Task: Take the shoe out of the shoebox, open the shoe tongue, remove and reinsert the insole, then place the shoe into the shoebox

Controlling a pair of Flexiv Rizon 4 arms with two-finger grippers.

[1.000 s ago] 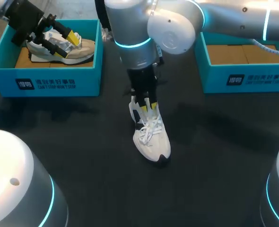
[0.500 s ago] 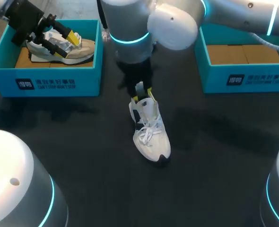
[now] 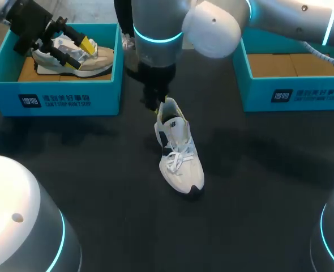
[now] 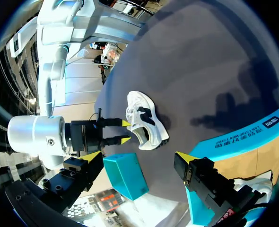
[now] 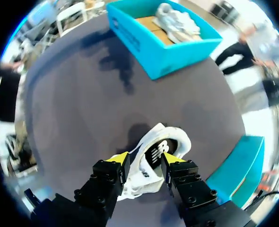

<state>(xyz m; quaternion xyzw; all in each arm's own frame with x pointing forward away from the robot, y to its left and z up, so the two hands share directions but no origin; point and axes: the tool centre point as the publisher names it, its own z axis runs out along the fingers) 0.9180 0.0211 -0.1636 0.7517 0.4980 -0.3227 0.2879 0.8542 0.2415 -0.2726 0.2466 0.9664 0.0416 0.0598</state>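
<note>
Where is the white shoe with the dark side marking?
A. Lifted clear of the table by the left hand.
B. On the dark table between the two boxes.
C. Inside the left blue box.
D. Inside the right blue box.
B: the white shoe lies on the dark table between the left blue box and the right blue box, with the right hand at its heel.

A robotics lab: the left arm (image 3: 20, 221) and right arm (image 3: 155, 28), pale grey with glowing blue rings, stand over a dark tabletop (image 3: 257, 181) carrying two teal shoeboxes (image 3: 59, 101).
</note>
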